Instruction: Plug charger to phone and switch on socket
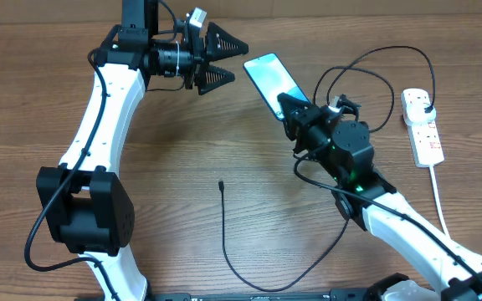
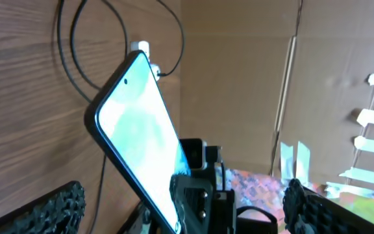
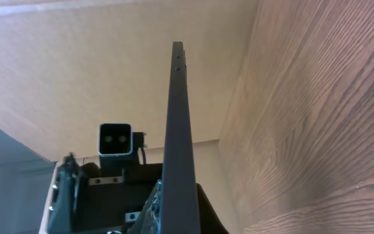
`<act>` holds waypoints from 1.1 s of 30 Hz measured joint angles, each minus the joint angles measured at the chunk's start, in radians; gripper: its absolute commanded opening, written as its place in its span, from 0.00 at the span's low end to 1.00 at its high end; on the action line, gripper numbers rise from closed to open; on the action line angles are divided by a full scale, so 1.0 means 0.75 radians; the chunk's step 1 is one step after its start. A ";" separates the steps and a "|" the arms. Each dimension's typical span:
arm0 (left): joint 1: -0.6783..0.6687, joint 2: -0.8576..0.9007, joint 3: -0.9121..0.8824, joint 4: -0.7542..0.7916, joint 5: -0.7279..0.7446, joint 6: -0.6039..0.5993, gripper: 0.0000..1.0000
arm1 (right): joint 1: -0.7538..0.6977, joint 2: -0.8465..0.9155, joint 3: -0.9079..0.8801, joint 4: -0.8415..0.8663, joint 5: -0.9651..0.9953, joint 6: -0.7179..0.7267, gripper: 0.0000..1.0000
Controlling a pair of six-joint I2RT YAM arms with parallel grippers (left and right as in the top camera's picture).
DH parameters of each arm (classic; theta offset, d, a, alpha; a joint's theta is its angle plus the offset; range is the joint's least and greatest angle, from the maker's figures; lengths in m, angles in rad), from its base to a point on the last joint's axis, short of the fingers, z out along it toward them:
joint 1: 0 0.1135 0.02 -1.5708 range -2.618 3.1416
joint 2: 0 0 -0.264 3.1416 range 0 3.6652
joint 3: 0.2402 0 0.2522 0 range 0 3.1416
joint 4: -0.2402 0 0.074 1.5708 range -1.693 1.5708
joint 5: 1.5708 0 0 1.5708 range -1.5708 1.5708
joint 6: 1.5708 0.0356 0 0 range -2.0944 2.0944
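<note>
The phone (image 1: 268, 77), its light-blue screen lit, is held tilted off the table by my right gripper (image 1: 294, 107), which is shut on its lower end. In the right wrist view the phone (image 3: 177, 123) shows edge-on between the jaws (image 3: 174, 214). My left gripper (image 1: 224, 57) is open and empty, its fingers spread just left of the phone. The left wrist view shows the phone's screen (image 2: 138, 130) ahead of the open jaws (image 2: 187, 214). The charger cable (image 1: 227, 242) lies on the table with its tip (image 1: 222, 183) free. Its plug head (image 1: 425, 105) sits on the white socket (image 1: 425, 138).
The black cable loops (image 1: 366, 79) between the phone and the socket, and also shows in the left wrist view (image 2: 83, 58). The socket's thick white cord (image 1: 438, 196) runs toward the front right. My right arm (image 1: 392, 213) crosses the right front of the table.
</note>
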 measured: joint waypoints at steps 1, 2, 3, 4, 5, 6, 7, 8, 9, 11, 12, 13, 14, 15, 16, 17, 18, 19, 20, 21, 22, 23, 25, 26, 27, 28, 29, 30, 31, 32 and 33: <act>0.000 0.000 0.000 0.017 0.001 -0.015 0.99 | 0.004 0.007 0.016 -0.003 0.002 0.006 0.04; 0.000 0.000 0.000 0.031 0.001 -0.029 0.98 | 0.009 0.011 0.033 -0.001 0.006 0.011 0.04; -0.001 0.000 0.000 0.041 0.001 -0.039 0.98 | 0.013 0.011 0.047 0.002 0.009 0.012 0.04; -0.004 0.000 0.000 0.051 0.001 -0.047 0.97 | 0.018 0.011 0.062 0.007 0.016 0.015 0.04; -0.007 0.000 0.000 0.061 0.001 -0.058 0.97 | 0.023 0.012 0.076 0.006 0.022 0.016 0.04; -0.012 0.000 0.000 0.066 0.001 -0.070 0.96 | 0.029 0.013 0.091 0.007 0.028 0.017 0.04; -0.020 0.000 0.000 0.081 -0.001 -0.082 0.96 | 0.035 0.015 0.105 0.008 0.032 0.017 0.04; -0.029 0.000 0.000 0.101 -0.001 -0.101 0.96 | 0.043 0.017 0.120 0.010 0.039 0.017 0.04; -0.037 0.000 0.000 0.121 -0.002 -0.120 0.95 | 0.049 0.021 0.129 0.010 0.043 0.018 0.04; -0.052 0.000 0.000 0.181 -0.006 -0.162 0.93 | 0.061 0.035 0.143 0.011 0.057 0.027 0.04; -0.058 0.000 0.000 0.213 -0.006 -0.187 0.91 | 0.068 0.046 0.148 0.011 0.064 0.036 0.04; -0.063 0.000 0.000 0.235 -0.006 -0.209 0.89 | 0.073 0.056 0.151 0.011 0.069 0.045 0.04; -0.069 0.000 0.000 0.257 -0.007 -0.231 0.86 | 0.077 0.064 0.152 0.011 0.071 0.053 0.04; -0.070 0.000 0.000 0.276 -0.008 -0.251 0.85 | 0.079 0.074 0.152 0.010 0.076 0.061 0.04; -0.075 0.000 0.000 0.288 -0.012 -0.267 0.82 | 0.081 0.082 0.152 0.011 0.079 0.070 0.04; -0.078 0.000 0.000 0.293 -0.020 -0.282 0.78 | 0.084 0.087 0.154 0.014 0.085 0.076 0.04; -0.078 0.000 0.000 0.298 -0.022 -0.296 0.75 | 0.085 0.087 0.156 0.013 0.090 0.079 0.04; -0.078 0.000 0.000 0.298 -0.026 -0.306 0.72 | 0.085 0.087 0.158 0.016 0.092 0.081 0.04; -0.078 0.000 0.000 0.299 -0.027 -0.316 0.69 | 0.086 0.087 0.160 0.018 0.094 0.085 0.04; -0.078 0.000 0.000 0.299 -0.028 -0.321 0.66 | 0.086 0.087 0.161 0.019 0.095 0.085 0.04; -0.078 0.000 0.000 0.298 -0.031 -0.326 0.64 | 0.086 0.087 0.162 0.021 0.095 0.087 0.04; -0.078 0.000 0.000 0.298 -0.036 -0.331 0.63 | 0.086 0.087 0.162 0.022 0.098 0.090 0.04; -0.080 0.000 0.000 0.298 -0.043 -0.332 0.62 | 0.086 0.087 0.163 0.025 0.100 0.105 0.04; -0.082 0.000 0.000 0.298 -0.047 -0.333 0.61 | 0.086 0.087 0.164 0.025 0.103 0.116 0.04; -0.085 0.000 0.000 0.299 -0.054 -0.335 0.61 | 0.086 0.087 0.164 0.025 0.107 0.126 0.04; -0.087 0.000 0.000 0.298 -0.063 -0.336 0.61 | 0.086 0.087 0.164 0.024 0.110 0.135 0.04; -0.094 0.000 0.000 0.299 -0.074 -0.337 0.61 | 0.086 0.087 0.164 0.024 0.115 0.148 0.04; -0.103 0.000 0.000 0.299 -0.082 -0.337 0.61 | 0.086 0.087 0.164 0.022 0.124 0.159 0.04; -0.109 0.000 0.000 0.299 -0.086 -0.338 0.60 | 0.086 0.087 0.164 0.022 0.130 0.165 0.04; -0.117 0.000 0.000 0.299 -0.091 -0.340 0.59 | 0.086 0.087 0.164 0.021 0.135 0.172 0.04; -0.124 0.000 0.000 0.299 -0.096 -0.342 0.58 | 0.086 0.087 0.164 0.021 0.138 0.176 0.04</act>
